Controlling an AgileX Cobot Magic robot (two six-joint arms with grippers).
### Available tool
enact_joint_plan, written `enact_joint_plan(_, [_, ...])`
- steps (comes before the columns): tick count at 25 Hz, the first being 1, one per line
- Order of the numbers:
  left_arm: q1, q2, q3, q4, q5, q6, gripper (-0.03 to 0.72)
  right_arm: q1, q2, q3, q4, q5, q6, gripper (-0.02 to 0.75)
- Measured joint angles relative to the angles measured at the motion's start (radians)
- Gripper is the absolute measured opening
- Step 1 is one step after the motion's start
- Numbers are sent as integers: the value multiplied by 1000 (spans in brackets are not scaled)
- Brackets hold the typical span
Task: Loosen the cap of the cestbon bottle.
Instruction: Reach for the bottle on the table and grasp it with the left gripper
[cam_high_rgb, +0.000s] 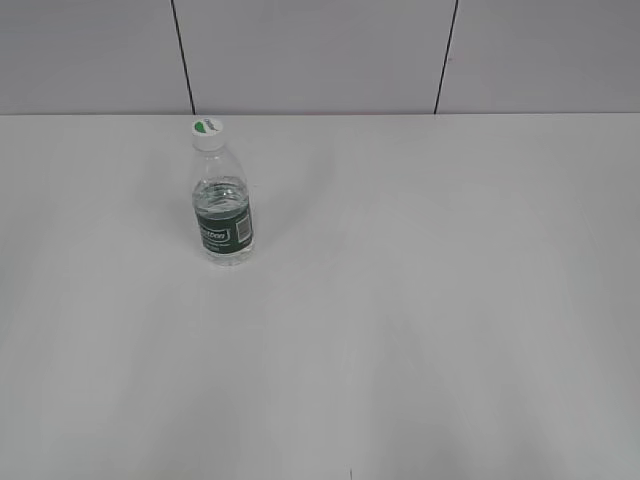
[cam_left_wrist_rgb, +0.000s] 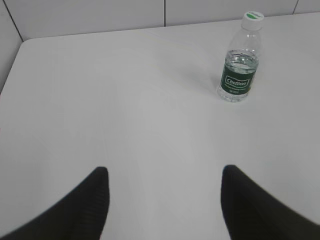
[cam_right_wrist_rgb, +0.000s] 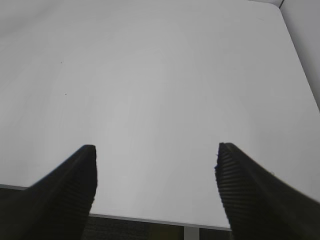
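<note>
Clearly both sets of fingers, left (cam_left_wrist_rgb: 165, 200) and right (cam_right_wrist_rgb: 155, 185), stood released and empty. Cestbon bottle (cam_left_wrist_rgb: 239, 65) stood upright on the worktop (cam_left_wrist_rgb: 125, 110), well ahead of the left fingers, rightward; cap (cam_left_wrist_rgb: 252, 18) seated. Advice: left steadies the body, right grips the cap squarely before twisting.

bottle (cam_high_rgb: 222, 215): clear plastic | table (cam_high_rgb: 420, 300): matt white | fingers (cam_right_wrist_rgb: 240, 185): ribbed black
</note>
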Motion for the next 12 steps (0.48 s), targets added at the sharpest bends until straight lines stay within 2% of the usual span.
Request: enact_joint_plan(12, [0, 0, 0, 0, 0, 0, 439, 0, 0, 0, 0, 0, 0, 565])
